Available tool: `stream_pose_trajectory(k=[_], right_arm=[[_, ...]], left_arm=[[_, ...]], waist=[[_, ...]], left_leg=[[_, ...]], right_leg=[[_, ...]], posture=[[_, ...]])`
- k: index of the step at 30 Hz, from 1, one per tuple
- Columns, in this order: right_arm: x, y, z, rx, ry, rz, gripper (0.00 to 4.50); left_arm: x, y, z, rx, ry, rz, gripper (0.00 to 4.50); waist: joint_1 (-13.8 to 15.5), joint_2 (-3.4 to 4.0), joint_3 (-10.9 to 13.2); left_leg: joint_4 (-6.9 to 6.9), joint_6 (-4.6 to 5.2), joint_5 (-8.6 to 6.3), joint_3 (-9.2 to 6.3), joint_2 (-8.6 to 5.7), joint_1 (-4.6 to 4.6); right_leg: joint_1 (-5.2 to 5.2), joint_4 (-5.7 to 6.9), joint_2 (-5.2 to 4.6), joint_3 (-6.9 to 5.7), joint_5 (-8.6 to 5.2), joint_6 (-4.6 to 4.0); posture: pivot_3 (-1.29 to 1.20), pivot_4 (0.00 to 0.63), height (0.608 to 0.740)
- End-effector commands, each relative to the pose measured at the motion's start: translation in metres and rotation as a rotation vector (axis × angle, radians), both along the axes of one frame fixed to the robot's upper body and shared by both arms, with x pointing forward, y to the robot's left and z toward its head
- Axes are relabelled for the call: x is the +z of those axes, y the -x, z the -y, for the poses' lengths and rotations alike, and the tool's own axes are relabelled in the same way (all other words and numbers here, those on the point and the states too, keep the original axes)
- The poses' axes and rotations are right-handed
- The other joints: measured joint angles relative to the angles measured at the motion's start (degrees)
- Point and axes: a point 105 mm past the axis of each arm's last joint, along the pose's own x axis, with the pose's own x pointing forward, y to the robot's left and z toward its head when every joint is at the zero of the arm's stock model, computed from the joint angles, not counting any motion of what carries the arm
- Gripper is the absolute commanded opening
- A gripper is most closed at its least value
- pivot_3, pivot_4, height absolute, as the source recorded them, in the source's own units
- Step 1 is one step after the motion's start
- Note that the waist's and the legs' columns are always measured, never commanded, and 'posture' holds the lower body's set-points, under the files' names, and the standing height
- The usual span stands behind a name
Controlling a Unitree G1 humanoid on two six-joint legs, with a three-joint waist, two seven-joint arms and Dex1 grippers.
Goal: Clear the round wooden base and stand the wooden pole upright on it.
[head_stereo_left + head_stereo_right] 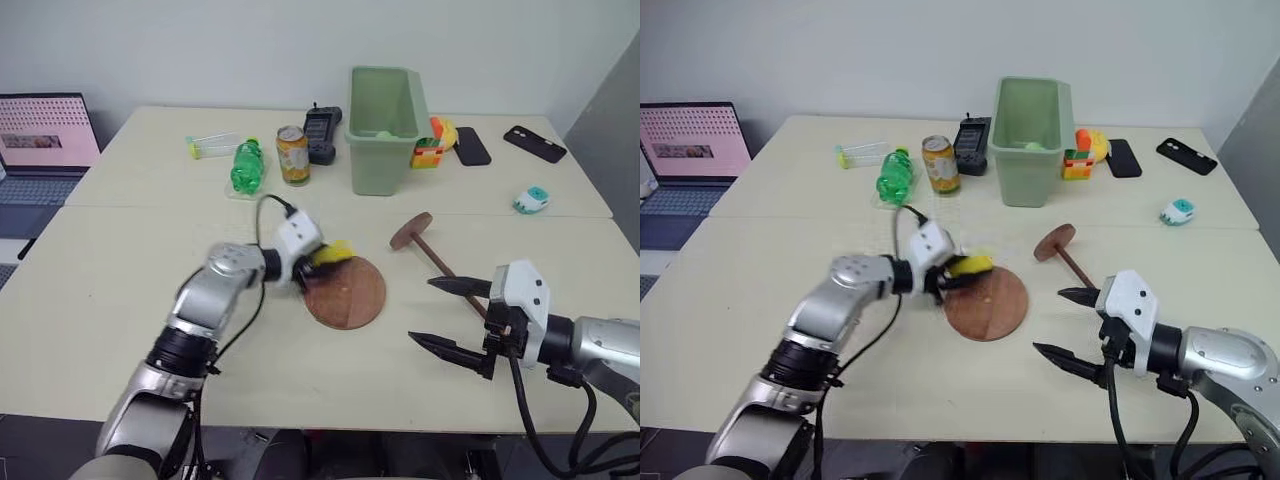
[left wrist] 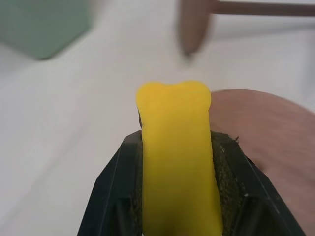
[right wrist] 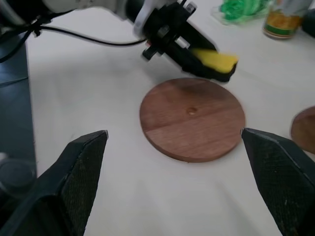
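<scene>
- Head views: the left hand [image 1: 322,258], centre frame, is clamped on a yellow block [image 1: 333,253] above the upper-left edge of the round wooden base [image 1: 347,292]. The base lies flat on the worktop [image 1: 100,290]. The wooden pole [image 1: 432,253] lies right of centre, upper right of the base. The right hand [image 1: 445,315], lower right, has its fingers spread apart, holding nothing.
- Left wrist view: fingers [image 2: 113,191] grip the yellow block; the base sits at right.
- Right wrist view: the base lies centre frame, its surface bare, centre hole visible.
</scene>
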Motion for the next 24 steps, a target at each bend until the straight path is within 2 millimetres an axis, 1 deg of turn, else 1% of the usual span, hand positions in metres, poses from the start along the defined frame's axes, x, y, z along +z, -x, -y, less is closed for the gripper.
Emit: stream_pose_trajectory(k=[1, 2, 4, 5, 7, 9, 11, 13, 16, 18, 19, 20, 23, 24], right_arm=[[0.013, -0.007, -0.02, 0.121, -0.03, 0.055, 4.5], [0.016, -0.01, -0.027, 0.158, -0.038, 0.067, 4.5], [0.021, -0.014, -0.041, 0.225, -0.057, 0.083, 4.5], [0.023, -0.015, -0.048, 0.262, -0.06, 0.089, 4.5], [0.025, -0.017, -0.056, 0.311, -0.065, 0.09, 4.5], [0.027, -0.021, -0.064, 0.345, -0.065, 0.094, 4.5], [0.029, -0.024, -0.071, 0.367, -0.066, 0.1, 4.5], [0.029, -0.027, -0.074, 0.381, -0.063, 0.103, 4.5], [0.03, -0.03, -0.076, 0.386, -0.061, 0.107, 4.5], [0.03, -0.032, -0.076, 0.387, -0.062, 0.11, 4.5], [0.031, -0.032, -0.076, 0.389, -0.062, 0.11, 4.5], [0.031, -0.033, -0.076, 0.389, -0.062, 0.112, 4.5], [0.033, -0.033, -0.076, 0.391, -0.062, 0.115, 4.5], [0.033, -0.033, -0.076, 0.391, -0.062, 0.116, 4.5]], left_arm=[[0.015, -0.017, -0.08, 0.359, 0.118, 0.061, 1.4], [0.01, -0.016, -0.107, 0.456, 0.119, 0.068, 1.4], [0.001, -0.007, -0.161, 0.638, 0.067, 0.084, 1.4], [-0.003, -0.001, -0.181, 0.703, 0.063, 0.08, 1.4], [-0.009, 0.01, -0.205, 0.765, 0.055, 0.067, 1.4], [-0.014, 0.02, -0.223, 0.8, 0.045, 0.065, 1.4], [-0.021, 0.028, -0.237, 0.842, 0.045, 0.052, 1.4], [-0.026, 0.035, -0.247, 0.873, 0.061, 0.042, 1.4], [-0.032, 0.041, -0.256, 0.911, 0.076, 0.031, 1.4], [-0.037, 0.044, -0.261, 0.945, 0.109, 0.009, 1.4], [-0.037, 0.044, -0.262, 0.948, 0.112, 0.01, 2.08], [-0.038, 0.044, -0.262, 0.95, 0.113, 0.008, 2.17], [-0.039, 0.045, -0.261, 0.94, 0.127, 0.006, 2.87], [-0.04, 0.046, -0.26, 0.934, 0.116, 0.009, 2.98]], waist=[[-0.1, 0.01, 0.0], [-0.1, 0.01, 0.0], [0.0, 0.0, 0.0], [-0.4, -0.03, 0.0], [-0.5, -0.05, 0.0], [0.0, -0.08, 0.0], [0.7, -0.1, -0.1], [1.3, -0.14, -0.1], [1.7, -0.18, -0.1], [1.7, -0.18, -0.1], [1.7, -0.18, -0.1], [1.6, -0.19, -0.1], [1.4, -0.19, -0.1], [1.4, -0.19, -0.1]], left_leg=[[0.0, 0.0, 0.0, 0.02, 0.01, 0.02], [0.01, 0.0, 0.0, 0.02, 0.05, 0.05], [-0.02, -0.01, 0.0, -0.05, 0.04, 0.04], [-0.04, -0.01, 0.0, -0.04, 0.07, 0.0], [-0.08, -0.03, 0.01, 0.01, 0.1, -0.02], [-0.05, -0.07, 0.04, -0.09, 0.11, -0.25], [0.04, -0.26, 0.14, -0.12, 0.04, -0.54], [0.16, -0.28, 0.15, -0.15, -0.05, -0.63], [0.34, -0.25, 0.13, -0.12, -0.09, -0.66], [0.45, -0.06, 0.02, -0.11, -0.09, -0.66], [0.48, -0.04, 0.01, -0.11, -0.08, -0.66], [0.51, -0.04, 0.01, -0.12, -0.07, -0.66], [0.53, -0.03, 0.0, -0.06, -0.04, -0.65], [0.54, -0.03, 0.0, -0.07, -0.02, -0.65]], right_leg=[[0.0, 0.01, -0.01, 0.01, 0.0, 0.0], [0.0, 0.01, -0.02, 0.01, 0.0, 0.0], [-0.01, -0.02, -0.05, -0.02, 0.0, 0.0], [-0.03, -0.05, -0.1, -0.02, 0.0, 0.0], [-0.22, -0.01, -0.15, 0.03, 0.02, -0.02], [-0.4, -0.01, -0.18, -0.05, 0.02, -0.02], [-0.67, 0.09, -0.26, -0.06, 0.02, -0.02], [-0.71, 0.14, -0.36, -0.07, 0.02, -0.02], [-0.7, 0.25, -0.38, -0.07, 0.02, -0.02], [-0.7, 0.36, -0.39, -0.07, 0.02, -0.02], [-0.72, 0.42, -0.38, -0.07, 0.02, -0.02], [-0.74, 0.49, -0.38, -0.07, 0.02, -0.02], [-0.84, 0.7, -0.34, -0.06, 0.02, -0.02], [-0.84, 0.71, -0.33, -0.07, 0.02, -0.02]], posture=[[0.0, 0.15, 0.74], [0.0, 0.15, 0.74], [0.0, 0.15, 0.74], [0.0, 0.15, 0.74], [0.0, 0.15, 0.74], [0.0, 0.15, 0.74], [0.0, 0.15, 0.74], [0.0, 0.15, 0.74], [0.0, 0.15, 0.74], [0.0, 0.15, 0.74], [0.0, 0.15, 0.74], [0.0, 0.15, 0.74], [0.0, 0.15, 0.74], [0.0, 0.15, 0.74]])
